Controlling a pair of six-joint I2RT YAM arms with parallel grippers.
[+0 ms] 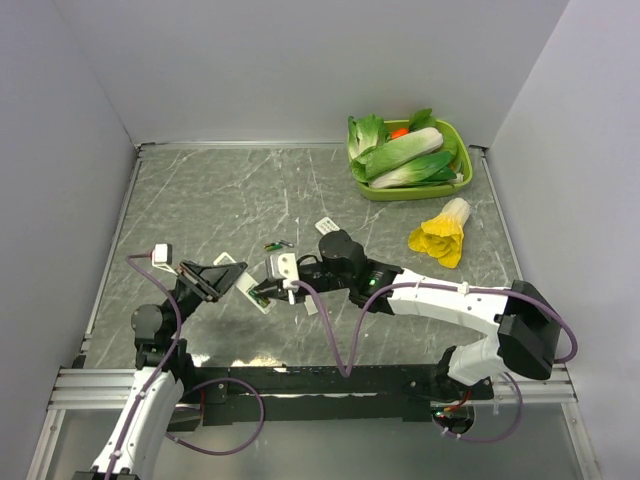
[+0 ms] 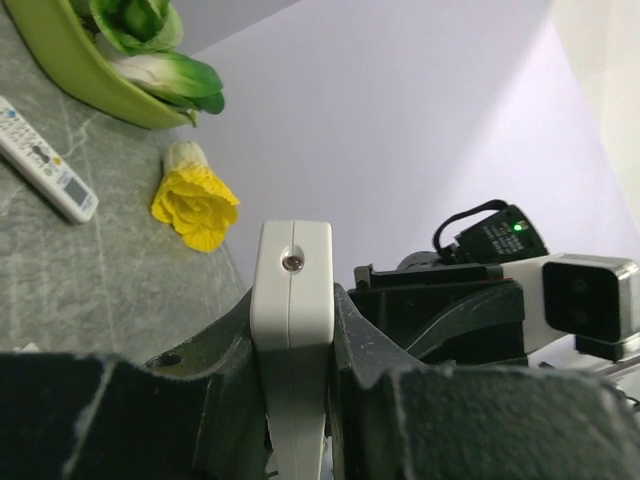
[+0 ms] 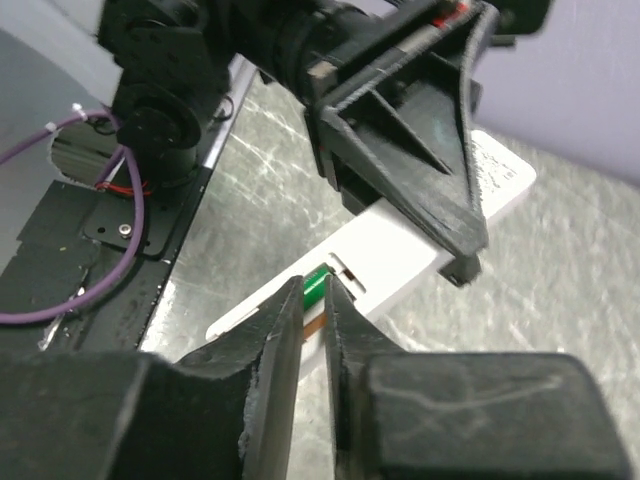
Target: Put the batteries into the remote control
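The left gripper (image 2: 292, 345) clamps the remote control (image 2: 292, 255) by its sides. The right gripper (image 3: 315, 305) pinches a battery (image 3: 318, 284) at the open compartment. Pushed in crooked, the battery may jam or slip free.

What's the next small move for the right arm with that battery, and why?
Probably ease the right gripper slightly toward the remote control, to seat the battery in its open compartment. The fingers pinch the green battery right at the compartment's mouth, apparently not yet seated, and the left gripper clamps the remote, so it should hold against a gentle push.
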